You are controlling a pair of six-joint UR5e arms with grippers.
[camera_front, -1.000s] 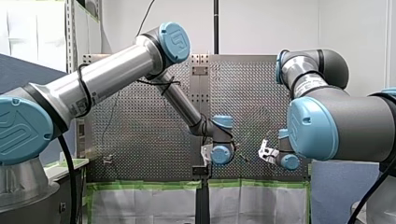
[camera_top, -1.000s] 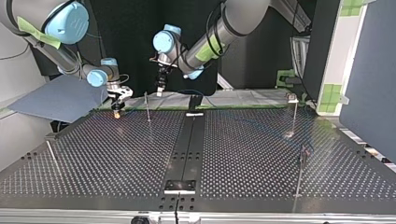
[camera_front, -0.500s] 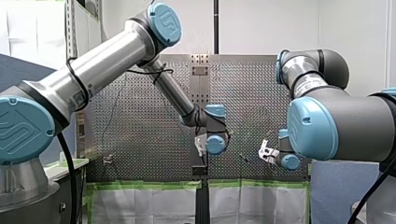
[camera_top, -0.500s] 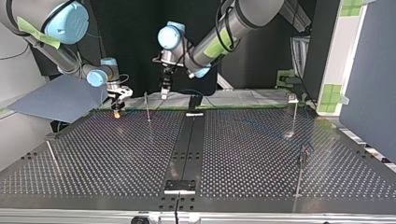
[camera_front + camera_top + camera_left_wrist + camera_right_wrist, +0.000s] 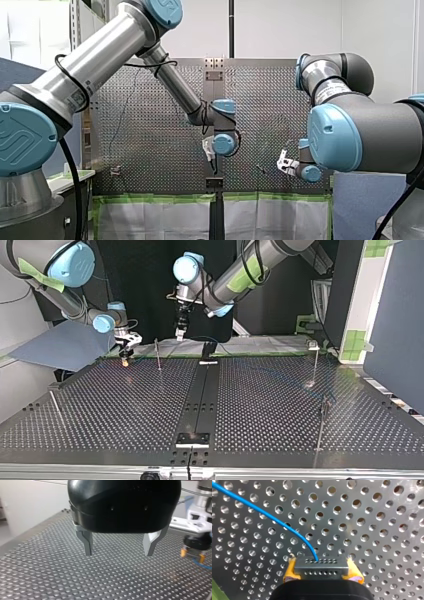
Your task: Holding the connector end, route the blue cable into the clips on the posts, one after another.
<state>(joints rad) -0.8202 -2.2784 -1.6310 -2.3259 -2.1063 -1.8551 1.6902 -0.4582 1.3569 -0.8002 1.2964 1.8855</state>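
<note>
In the right wrist view my right gripper has its yellow pads shut on a grey connector. The blue cable leaves the connector and curves away over the perforated table. In the top view this gripper hangs low at the far left, beside a thin post. My left gripper is open, with nothing between its metal fingers. It hovers above the table's far edge, apart from the cable. The left wrist view shows my right gripper off to one side.
More posts stand at the top view's right, near right and near left. A black rail runs down the table's middle to a bracket. A grey-blue panel lies beyond the left corner.
My left arm has lifted, carrying its open gripper up and toward the top view's right, away from the post. My right arm and the connector have stayed still.
</note>
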